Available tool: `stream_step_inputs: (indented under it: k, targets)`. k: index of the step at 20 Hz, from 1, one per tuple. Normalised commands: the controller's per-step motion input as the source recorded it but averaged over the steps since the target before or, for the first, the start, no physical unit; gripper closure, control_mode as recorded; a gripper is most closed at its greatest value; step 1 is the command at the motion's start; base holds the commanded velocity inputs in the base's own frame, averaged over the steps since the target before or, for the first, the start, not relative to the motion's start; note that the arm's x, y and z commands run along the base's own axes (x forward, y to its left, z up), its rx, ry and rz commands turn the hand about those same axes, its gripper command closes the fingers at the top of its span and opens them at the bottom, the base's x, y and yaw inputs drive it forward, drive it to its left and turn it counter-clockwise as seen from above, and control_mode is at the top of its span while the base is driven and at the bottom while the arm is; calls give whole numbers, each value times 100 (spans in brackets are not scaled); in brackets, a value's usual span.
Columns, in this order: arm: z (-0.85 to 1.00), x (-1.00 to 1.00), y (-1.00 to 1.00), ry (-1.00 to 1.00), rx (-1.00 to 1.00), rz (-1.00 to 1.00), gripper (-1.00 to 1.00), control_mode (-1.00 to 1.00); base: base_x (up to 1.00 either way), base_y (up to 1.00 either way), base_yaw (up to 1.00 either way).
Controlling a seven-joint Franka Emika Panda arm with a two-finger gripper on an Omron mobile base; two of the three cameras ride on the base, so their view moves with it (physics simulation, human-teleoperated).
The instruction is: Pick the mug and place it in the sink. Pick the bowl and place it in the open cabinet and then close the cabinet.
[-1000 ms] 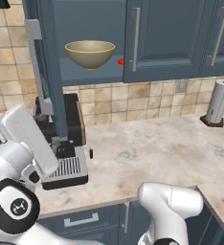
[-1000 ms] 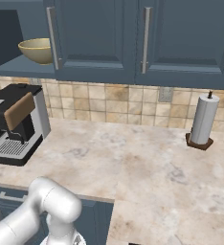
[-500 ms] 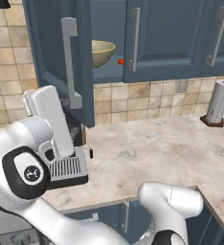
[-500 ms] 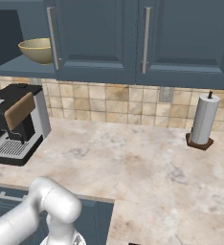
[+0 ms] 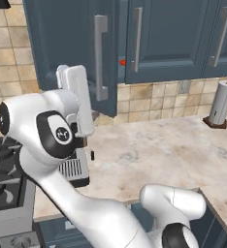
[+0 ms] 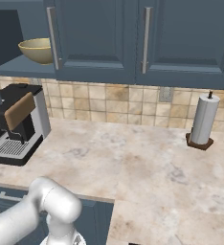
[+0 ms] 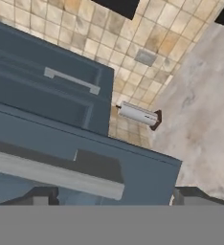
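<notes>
The olive-tan bowl (image 6: pixel 37 50) stands on the blue shelf inside the wall cabinet (image 6: pixel 23 67). In the left base view the cabinet's door (image 5: pixel 67 48) has swung about half shut and hides the bowl. Its silver handle (image 5: pixel 101 58) faces out. My gripper (image 7: pixel 116 196) is open and close against the door's outer face, with the door's handle (image 7: pixel 56 174) lying beside the two fingertips; nothing is held. A small red disc (image 5: pixel 121 62) peeks out of the narrow gap past the door's edge. The mug and the sink are out of view.
A black coffee machine (image 6: pixel 16 122) stands on the marble counter (image 6: pixel 133 158) under the cabinet, and my arm's white links (image 5: pixel 47 131) rise in front of it. A paper towel roll (image 6: pixel 202 122) stands at the back right. A stove (image 5: pixel 4 179) lies at the left.
The cabinet door has swung from wide open to about half shut, with my arm following it to the right. The bowl, plain in the left base view a second ago, is now covered there.
</notes>
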Motion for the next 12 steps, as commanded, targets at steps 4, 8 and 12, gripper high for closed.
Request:
stream_step_inputs:
  k: [4,8,12]
  targets:
    - [3,40,-58,5,14,0,-100,-100,0,0,0]
    - [1,41,-59,6,13,0,-100,-100,0,0,0]
    - [2,42,-59,7,13,0,-100,-100,0,0,0]
